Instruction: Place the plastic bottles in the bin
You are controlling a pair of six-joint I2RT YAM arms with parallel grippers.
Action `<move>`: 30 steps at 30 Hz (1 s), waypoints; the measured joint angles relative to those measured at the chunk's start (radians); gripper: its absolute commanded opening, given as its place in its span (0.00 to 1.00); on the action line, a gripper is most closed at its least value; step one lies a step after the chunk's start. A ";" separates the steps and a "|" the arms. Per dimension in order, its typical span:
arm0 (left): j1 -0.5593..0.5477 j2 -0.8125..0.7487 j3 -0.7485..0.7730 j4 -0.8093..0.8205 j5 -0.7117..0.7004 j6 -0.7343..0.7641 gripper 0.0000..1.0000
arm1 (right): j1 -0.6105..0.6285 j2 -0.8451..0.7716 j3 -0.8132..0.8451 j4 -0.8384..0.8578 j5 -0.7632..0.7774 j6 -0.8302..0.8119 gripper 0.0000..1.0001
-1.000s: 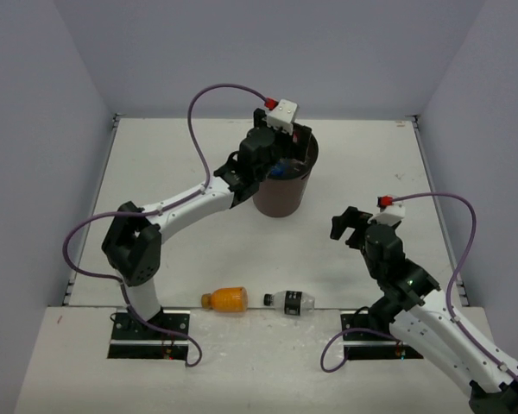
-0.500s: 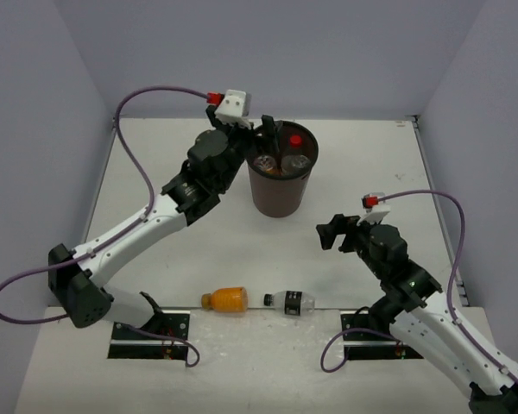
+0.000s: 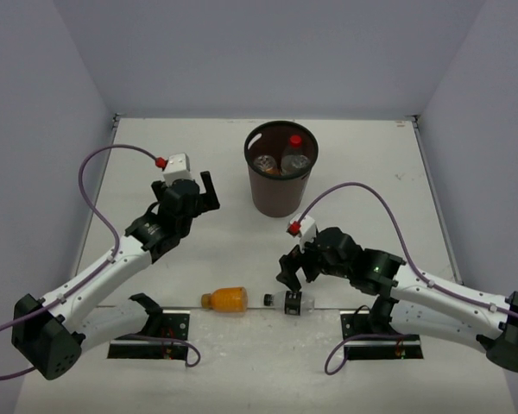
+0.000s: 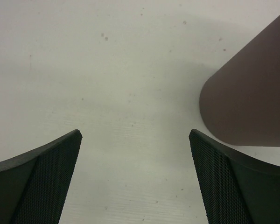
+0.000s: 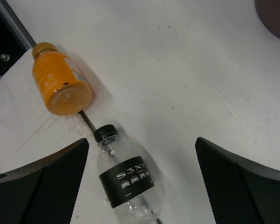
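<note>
Just below centre, the right claw (image 3: 295, 272) hangs spread wide over the black-capped bottle (image 3: 292, 301), seemingly lined up to grasp it beside the orange bottle (image 3: 227, 298), while the left claw (image 3: 209, 193), equally spread and empty, hovers left of the bin (image 3: 281, 191) holding other bottles (image 3: 294, 159).

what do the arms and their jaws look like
Both the left arm and right arm have white links, black joints. A purple cable with a red plug loops to each wrist. The jaws are black, with dotted mesh faces.
</note>
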 measured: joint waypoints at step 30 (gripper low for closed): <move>0.022 -0.168 -0.106 -0.069 -0.027 -0.082 1.00 | 0.196 0.597 0.156 -0.231 0.070 0.265 0.62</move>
